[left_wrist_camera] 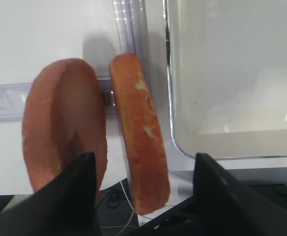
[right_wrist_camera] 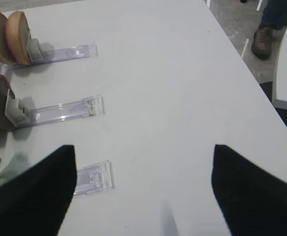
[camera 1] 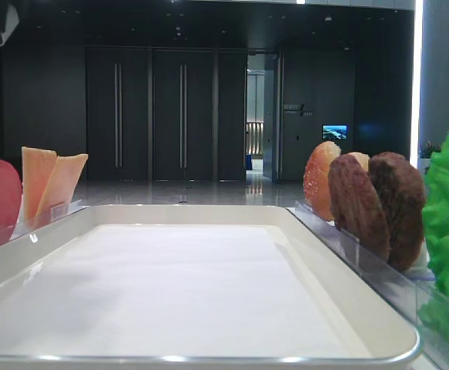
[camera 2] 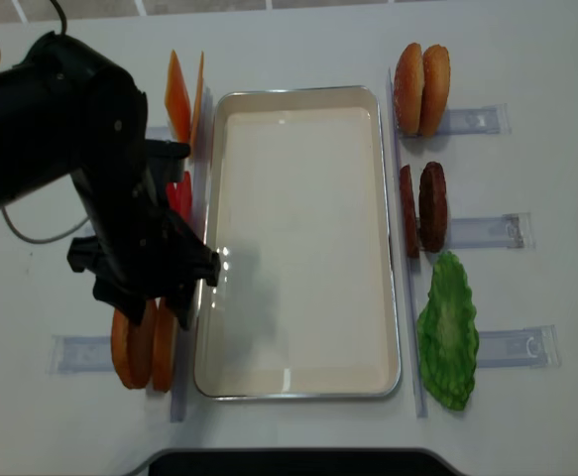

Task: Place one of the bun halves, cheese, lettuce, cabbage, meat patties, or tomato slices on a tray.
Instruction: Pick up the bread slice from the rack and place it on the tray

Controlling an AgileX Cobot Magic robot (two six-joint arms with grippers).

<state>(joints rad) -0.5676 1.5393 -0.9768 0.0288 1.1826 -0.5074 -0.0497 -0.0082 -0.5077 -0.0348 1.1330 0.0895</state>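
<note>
Orange-brown bun halves [left_wrist_camera: 96, 137] stand on edge in a clear holder [left_wrist_camera: 128, 24] just left of the empty white tray [camera 2: 298, 248], so the left gripper [left_wrist_camera: 141, 194] (jaws apart, holding nothing) can straddle one.

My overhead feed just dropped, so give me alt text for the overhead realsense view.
The black left arm's gripper hangs open over two orange-brown round bun halves left of the large white rectangular tray, which holds nothing. Right of the tray stand two more buns, two dark brown patties and frilly green lettuce.
</note>
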